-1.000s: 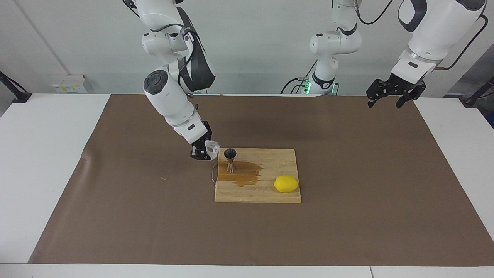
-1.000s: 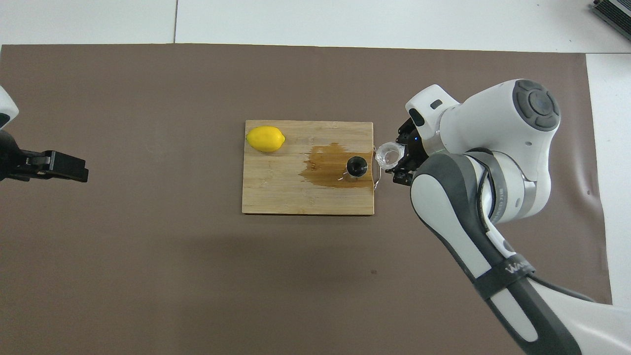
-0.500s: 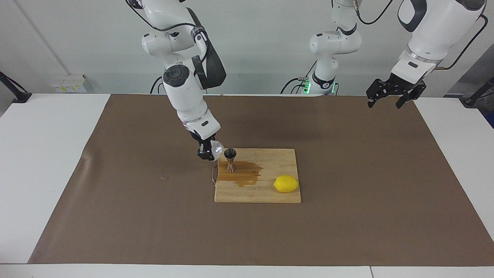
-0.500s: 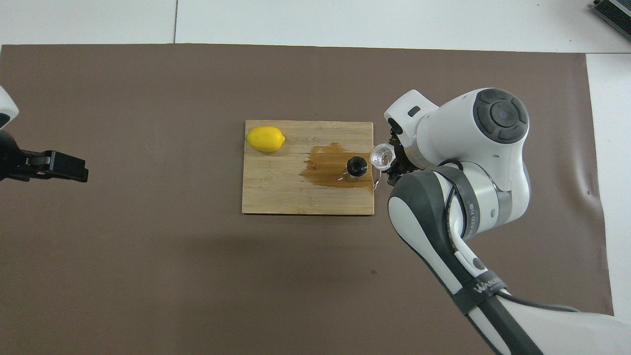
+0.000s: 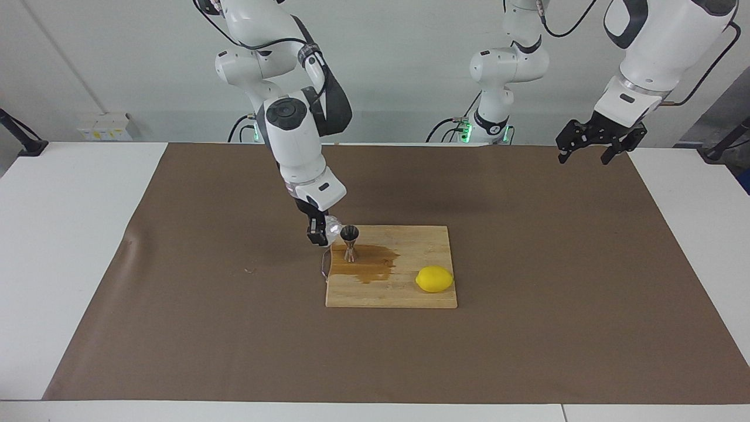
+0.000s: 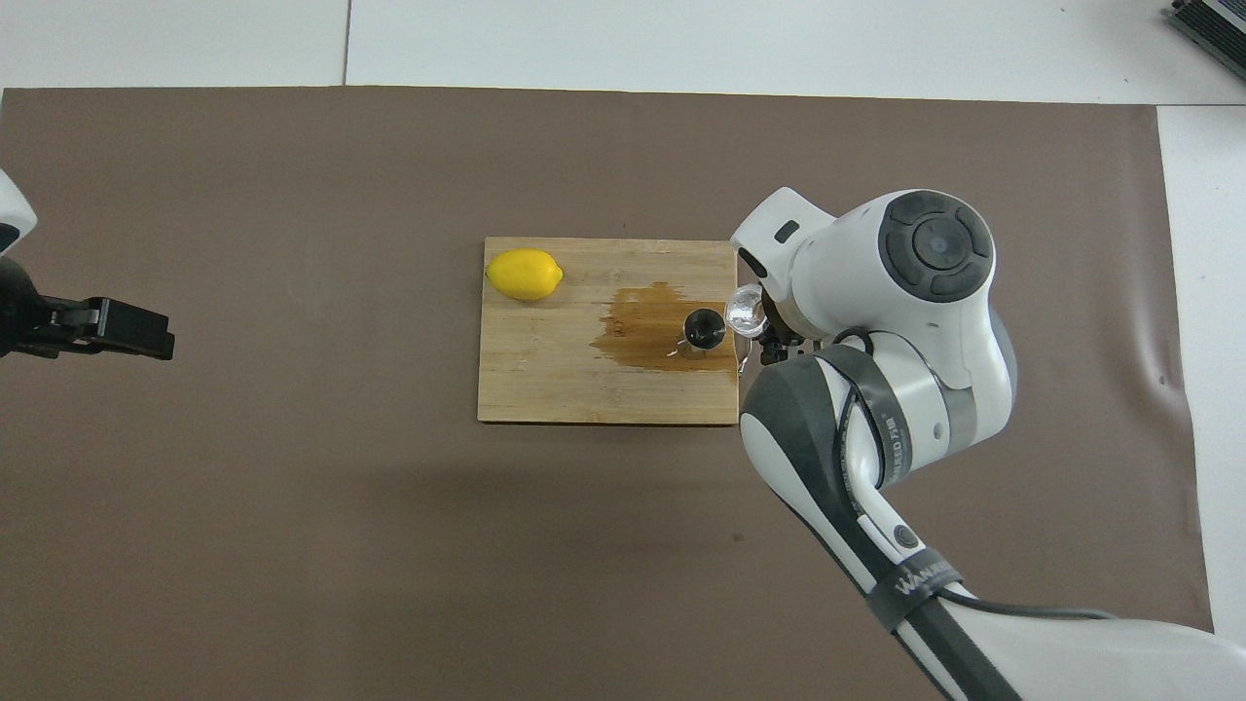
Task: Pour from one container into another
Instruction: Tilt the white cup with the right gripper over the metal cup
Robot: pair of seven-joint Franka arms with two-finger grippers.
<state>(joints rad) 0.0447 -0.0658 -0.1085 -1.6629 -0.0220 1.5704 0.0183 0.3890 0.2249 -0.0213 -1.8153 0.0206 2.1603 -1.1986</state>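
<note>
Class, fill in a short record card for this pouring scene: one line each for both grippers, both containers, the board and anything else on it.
right gripper: shut on the glass cup, at the board's edge by the jigger
glass cup: held tipped toward the jigger
jigger: upright on the board, in a brown wet stain
cutting board: mid-table on the brown mat
lemon: on the board, toward the left arm's end
left gripper: open, waiting above the mat

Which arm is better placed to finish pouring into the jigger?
Right: the right gripper holds the glass cup tipped beside the jigger on the cutting board. The left gripper waits, empty, over the table's end.
</note>
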